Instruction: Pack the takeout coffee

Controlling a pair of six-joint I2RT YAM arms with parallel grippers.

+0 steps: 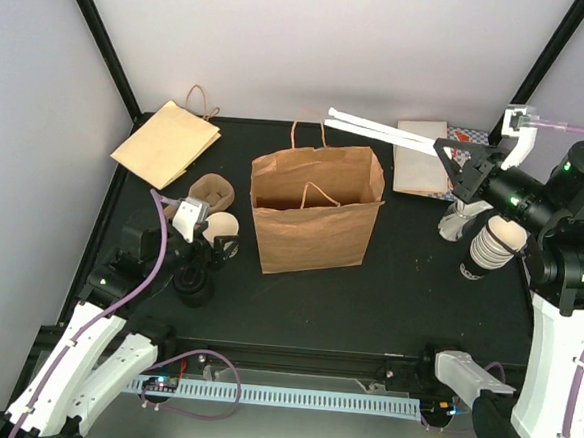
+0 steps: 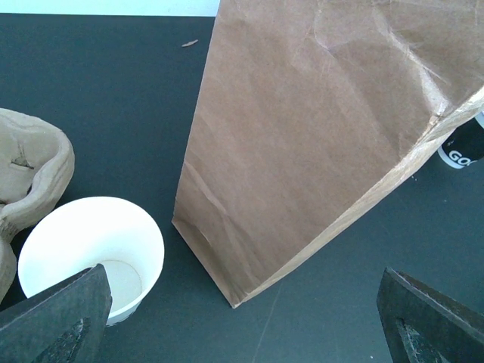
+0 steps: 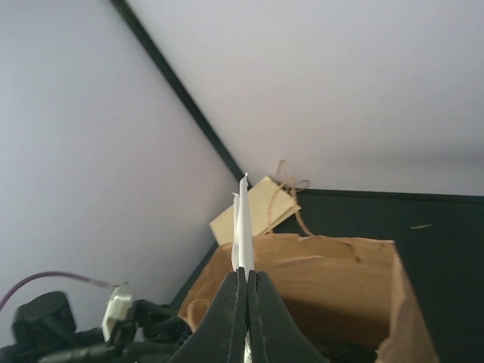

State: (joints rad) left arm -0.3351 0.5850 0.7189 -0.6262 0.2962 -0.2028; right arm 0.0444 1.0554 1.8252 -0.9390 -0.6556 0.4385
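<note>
Since the paper bag [image 1: 312,215] stands upright w/ mouth open just ahead of the left tool [image 2: 242,276], it's prob. staged for loading from above. Takeout coffee [image 2: 91,249] sits on the desk [image 1: 407,287] beside one finger of that low, wide-open, empty tool. Right arm's raised, and the right tool [image 3: 243,280] pinches thin white strips [image 3: 243,219] pointing twd the bag.

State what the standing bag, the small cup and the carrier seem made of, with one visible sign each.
Standing bag: brown kraft paper, matte; creases and folds. Small cup: probably white paper, smooth, thin rim. Carrier: likely moulded pulp; rough, lumpy surface.
</note>
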